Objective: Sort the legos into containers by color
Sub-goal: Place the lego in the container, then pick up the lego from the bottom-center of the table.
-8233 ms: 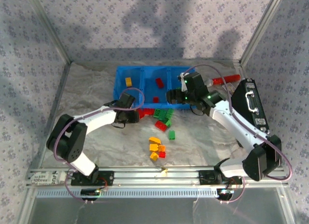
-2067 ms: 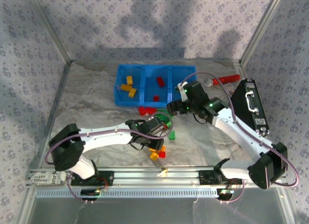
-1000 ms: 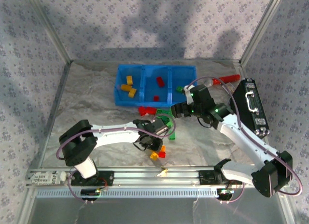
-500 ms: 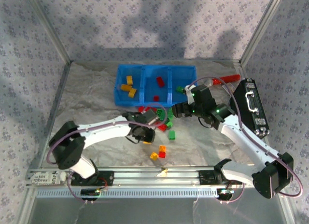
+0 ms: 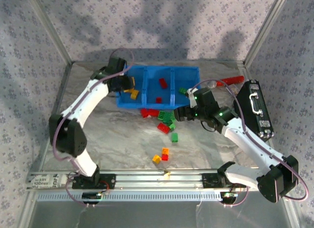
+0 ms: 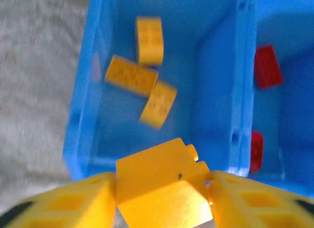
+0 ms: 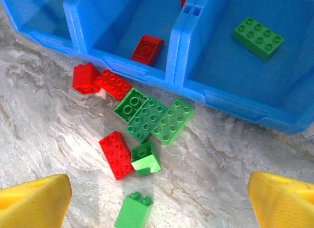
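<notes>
Your left end effector (image 5: 128,83) (image 6: 164,201) hangs over the left compartment of the blue tray (image 5: 169,69) (image 6: 81,115), clamped on a yellow brick (image 6: 157,179). Below it, three more yellow bricks (image 6: 149,40) lie in that compartment. The tray's middle compartment holds two red bricks (image 5: 162,83), and the right one holds a green brick (image 7: 258,38). A loose cluster of red and green bricks (image 7: 147,117) lies on the counter (image 7: 59,115) just in front of the tray, and a few orange and red ones (image 5: 161,155) sit well clear of it. Your right end effector (image 5: 179,114) (image 7: 158,197) hovers by the tray's right front corner with its fingers (image 7: 34,196) spread wide and nothing between them.
</notes>
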